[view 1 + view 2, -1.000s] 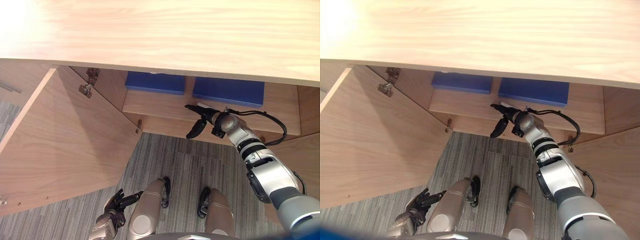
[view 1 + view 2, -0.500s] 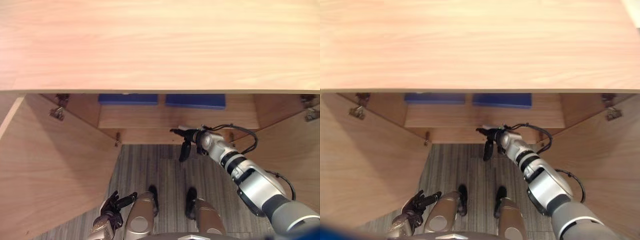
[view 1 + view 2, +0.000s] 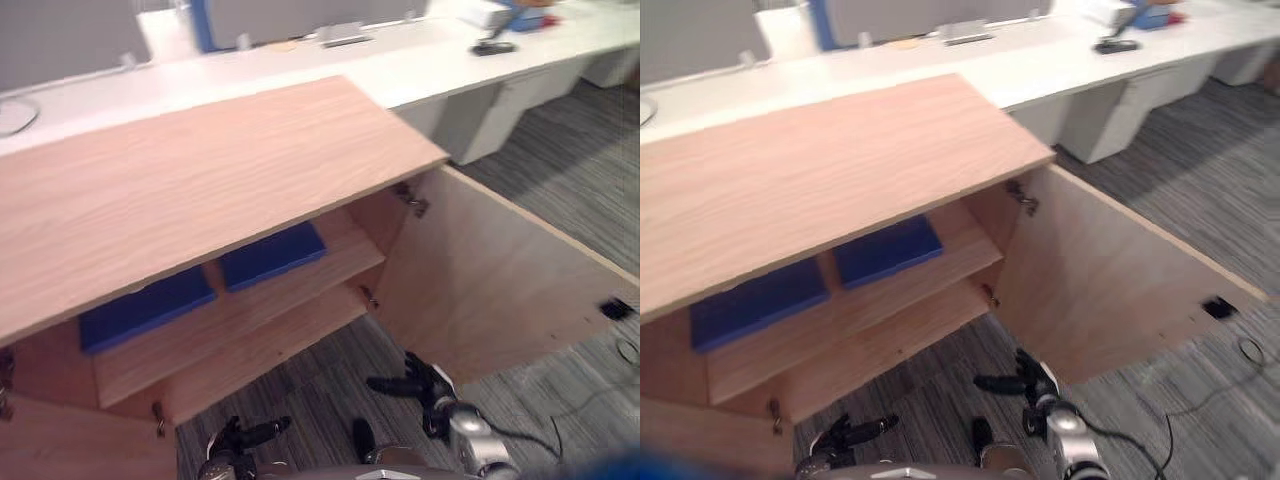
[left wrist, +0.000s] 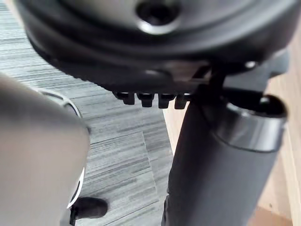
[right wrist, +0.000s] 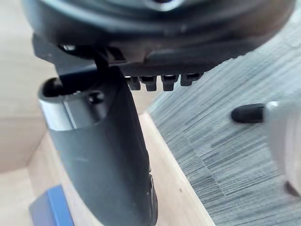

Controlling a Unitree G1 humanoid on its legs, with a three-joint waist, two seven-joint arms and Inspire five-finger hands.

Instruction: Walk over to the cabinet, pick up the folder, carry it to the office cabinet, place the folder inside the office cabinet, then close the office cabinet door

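Empty and slack-fingered, the right robot hand [image 3: 425, 388] has drawn back from the light wooden cabinet shelf [image 3: 352, 258] bearing two flat blue folders [image 3: 272, 255], so closing the open wooden cabinet door [image 3: 500, 290] likely comes next; the left robot hand [image 3: 240, 437] hangs open.

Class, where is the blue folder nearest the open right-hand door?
In the left eye view, the blue folder lies flat on the cabinet's upper shelf, under the wooden top, with a second blue folder on its left.

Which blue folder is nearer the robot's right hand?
The folder at the right end of the shelf, beside the open door, is nearer the right hand. The other folder lies further left.
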